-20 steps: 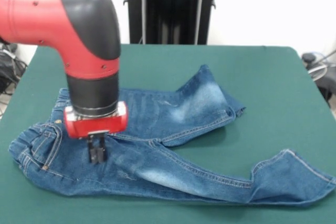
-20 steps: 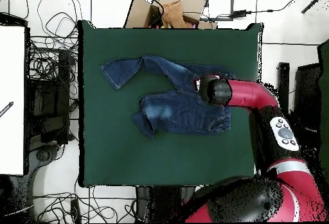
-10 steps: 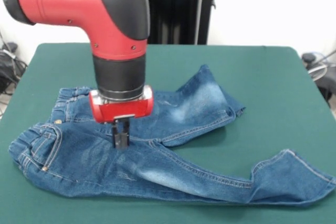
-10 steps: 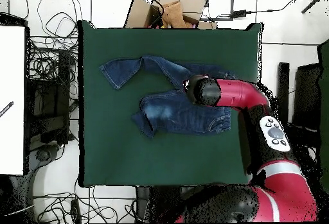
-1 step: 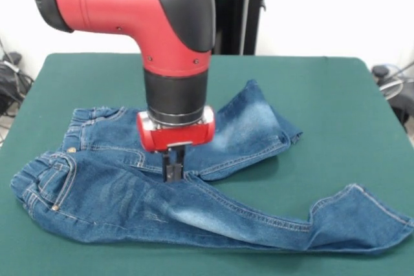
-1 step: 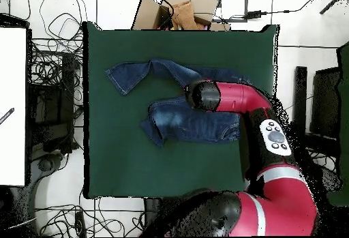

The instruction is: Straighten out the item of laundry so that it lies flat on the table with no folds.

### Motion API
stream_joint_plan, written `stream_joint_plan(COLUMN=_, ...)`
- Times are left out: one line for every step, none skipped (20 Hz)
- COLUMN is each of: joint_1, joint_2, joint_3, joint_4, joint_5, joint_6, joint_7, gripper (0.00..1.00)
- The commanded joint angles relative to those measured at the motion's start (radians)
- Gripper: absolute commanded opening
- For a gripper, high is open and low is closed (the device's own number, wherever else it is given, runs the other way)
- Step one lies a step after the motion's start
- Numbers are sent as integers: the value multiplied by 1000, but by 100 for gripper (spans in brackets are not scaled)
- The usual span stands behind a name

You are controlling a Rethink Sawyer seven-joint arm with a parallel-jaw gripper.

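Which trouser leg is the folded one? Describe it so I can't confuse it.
On the green table, find the jeans under the red arm. The folded leg runs from the claw toward the far side, doubled at its hem, with a pale faded patch; the other leg lies long along the near edge.

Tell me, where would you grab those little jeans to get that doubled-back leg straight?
Probably the hem of the folded leg of the jeans, pinched from above. That cuff lies free on the table, clear of the gripper, so pulling it outward should open the fold.
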Motion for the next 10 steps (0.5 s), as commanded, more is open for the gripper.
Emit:
stream_joint_plan(joint_1=35, joint_2=84, joint_3=-46, joint_4=-4, joint_5=44, joint_6=-81, joint_7=274, gripper=0)
stream_joint_plan(joint_1=36, joint_2=89, joint_3=-49, joint_4=-6, joint_5=46, joint_6=-92, joint_7=272, gripper=0)
stream_joint_plan(joint_1=38, joint_2=95, joint_3=-51, joint_4=-13, joint_5=48, joint_6=-97, joint_7=267, gripper=0)
stream_joint_plan(joint_1=36, joint_2=104, joint_3=-50, joint_4=-19, joint_5=53, joint_6=-104, joint_7=260, gripper=0)
stream_joint_plan(joint_1=34, joint_2=114, joint_3=-48, joint_4=-25, joint_5=57, joint_6=-111, joint_7=252, gripper=0)
stream_joint_plan(joint_1=34, joint_2=119, joint_3=-50, joint_4=-28, joint_5=60, joint_6=-117, joint_7=248, gripper=0)
stream_joint_plan(joint_1=36, joint_2=121, joint_3=-53, joint_4=-27, joint_5=63, joint_6=-124, joint_7=249, gripper=0)
stream_joint_plan(joint_1=38, joint_2=118, joint_3=-56, joint_4=-22, joint_5=67, joint_6=-131, joint_7=252, gripper=0)
stream_joint_plan(joint_1=39, joint_2=116, joint_3=-58, joint_4=-15, joint_5=70, joint_6=-142, joint_7=258, gripper=0)
stream_joint_plan(joint_1=41, joint_2=115, joint_3=-61, joint_4=-9, joint_5=76, joint_6=-148, joint_7=263, gripper=0)
